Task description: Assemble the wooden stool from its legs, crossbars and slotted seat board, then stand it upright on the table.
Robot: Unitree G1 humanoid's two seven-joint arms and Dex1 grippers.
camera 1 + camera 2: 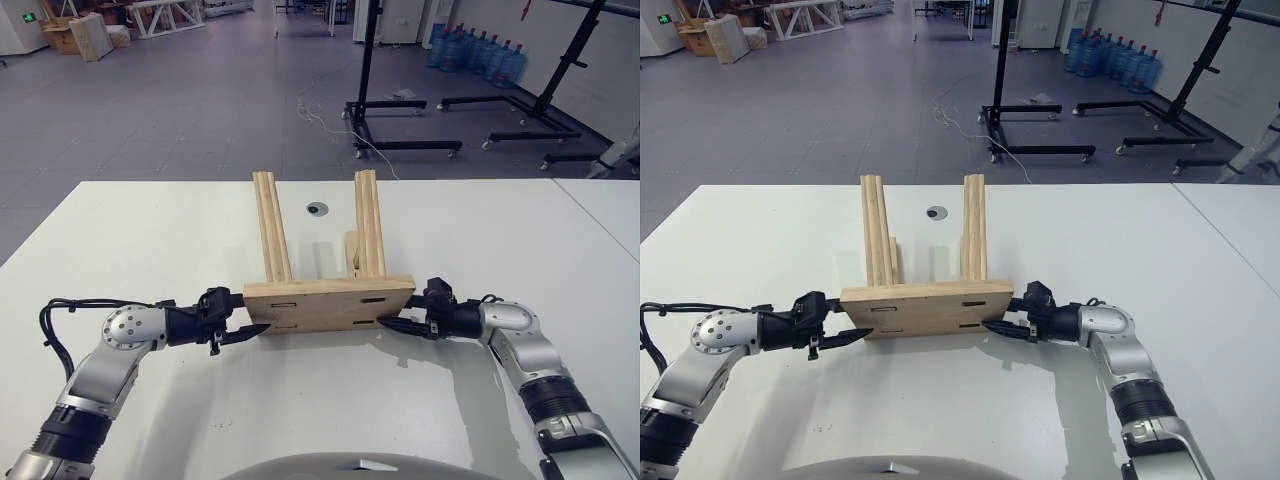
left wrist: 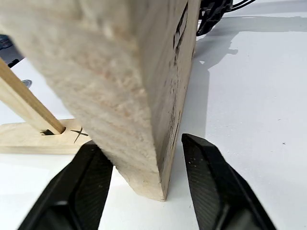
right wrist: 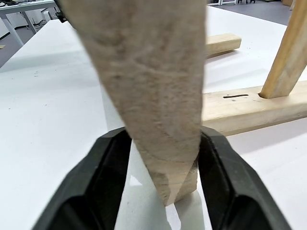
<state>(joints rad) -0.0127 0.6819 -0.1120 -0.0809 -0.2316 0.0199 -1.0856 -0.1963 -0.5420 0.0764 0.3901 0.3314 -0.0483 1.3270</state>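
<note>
Two leg frames (image 1: 270,228) stretch behind the seat board (image 1: 328,304) (grommet (image 1: 317,209) between them).

Place: large open industrial hall used as a robotics test lab
Floor: grey, smooth hall floor (image 1: 180,100) running far back behind the work surface
Work surface: white table (image 1: 120,230) in the near field, with a round cable port (image 1: 317,209) near its far edge, and a second white table (image 1: 605,215) butted against it on the right
Rigs: black metal stands on castors (image 1: 405,146), far and to the right
Supplies: blue water jugs (image 1: 480,52) clustered by the far right wall
Storage: wooden crates (image 1: 90,35) at far left, white trestle frame (image 1: 165,15) beside them
Cabling: pale cable (image 1: 318,118) lying loose on the floor
Signage: green lit sign (image 1: 28,17) at far left
</note>
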